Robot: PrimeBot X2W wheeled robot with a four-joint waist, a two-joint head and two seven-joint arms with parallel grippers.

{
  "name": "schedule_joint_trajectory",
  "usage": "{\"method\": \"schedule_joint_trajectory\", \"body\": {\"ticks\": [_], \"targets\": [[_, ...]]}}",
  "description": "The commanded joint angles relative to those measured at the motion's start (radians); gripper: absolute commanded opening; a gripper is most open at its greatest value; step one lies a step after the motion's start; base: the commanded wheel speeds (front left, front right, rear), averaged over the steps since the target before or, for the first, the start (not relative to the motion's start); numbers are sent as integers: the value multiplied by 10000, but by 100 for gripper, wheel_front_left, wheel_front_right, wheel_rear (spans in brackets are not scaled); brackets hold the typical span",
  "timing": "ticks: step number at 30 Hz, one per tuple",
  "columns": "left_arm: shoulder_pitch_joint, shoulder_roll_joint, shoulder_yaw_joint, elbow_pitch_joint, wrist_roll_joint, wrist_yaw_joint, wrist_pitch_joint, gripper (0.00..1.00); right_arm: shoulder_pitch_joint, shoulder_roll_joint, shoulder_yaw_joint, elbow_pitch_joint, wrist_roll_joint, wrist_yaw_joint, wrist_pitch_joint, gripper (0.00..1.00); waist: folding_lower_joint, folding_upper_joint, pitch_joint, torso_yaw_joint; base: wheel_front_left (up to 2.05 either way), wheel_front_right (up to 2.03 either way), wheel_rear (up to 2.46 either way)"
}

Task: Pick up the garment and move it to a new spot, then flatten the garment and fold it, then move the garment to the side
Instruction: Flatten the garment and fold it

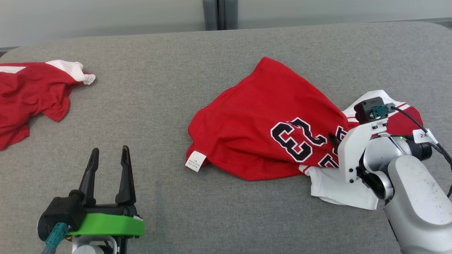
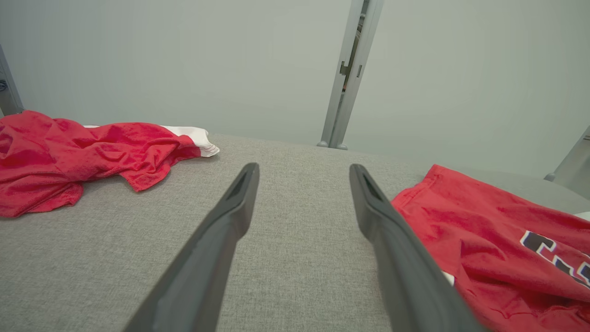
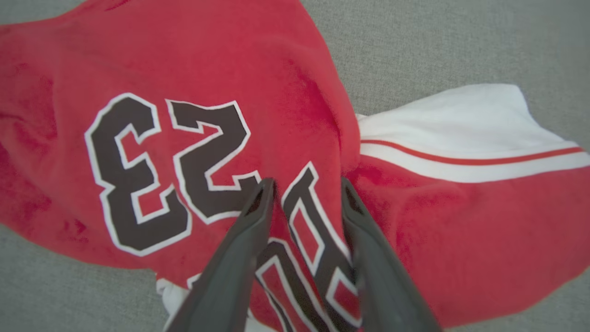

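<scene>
Left gripper [image 2: 304,169] spread, red garment [image 2: 484,240] beside it — perhaps touching

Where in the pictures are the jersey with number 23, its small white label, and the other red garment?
jersey [image 1: 254,116]: head view, plain red cloth beside the number.
white label [image 1: 195,161]: head view, middle of the tag.
other red garment [image 1: 28,95]: head view, crumpled red middle.

Left gripper [image 1: 109,149] lower left had dark fingers [image 1: 125,173], green collar [image 1: 106,225]; right forearm [image 1: 413,194] was pale, speckled, black-cabled.
</scene>
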Motion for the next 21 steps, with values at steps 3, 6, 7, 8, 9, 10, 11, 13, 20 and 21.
{"method": "schedule_joint_trajectory", "body": {"ticks": [3,6,7,8,9,10,11,13,20,21], "targets": [[-68,23,2,-4,-3,-21,-4,100,-439,-195,184,157,-158,-14,-427,0,0,0,22,92,0,0,0],[-108,23,-37,-5,-49,-18,-4,100,-864,-235,399,376,-146,-14,-584,0,0,0,82,190,0,0,0],[-154,25,-60,0,-67,-23,-4,100,-1070,-285,520,519,-136,-14,-577,0,0,0,123,247,0,0,0],[-208,25,-101,-2,-62,-28,-4,100,-1269,-338,616,611,-147,-14,-614,0,0,0,183,312,0,0,0],[-268,23,-149,-3,-80,-32,-4,100,-1536,-377,749,734,-190,-14,-736,0,0,0,250,394,0,0,0],[-307,23,-200,-1,-109,-34,-2,100,-1732,-388,848,871,-174,-14,-784,0,0,0,315,478,0,0,0],[-343,23,-262,8,-140,-39,-4,100,-1996,-437,1005,1017,-201,-14,-918,0,0,0,398,588,0,0,0],[-452,23,-384,13,-185,-45,-4,100,-2573,-563,1359,1326,-264,-14,-1170,0,0,0,583,818,0,0,0],[-886,23,-905,44,-512,8,-4,100,-4632,-1123,2605,2498,-514,-14,-2662,0,0,0,1294,1840,0,0,0],[-966,22,-964,44,-567,18,-2,100,-4954,-1200,2821,2707,-557,-16,-2963,0,0,0,1390,1999,0,0,0]]}}
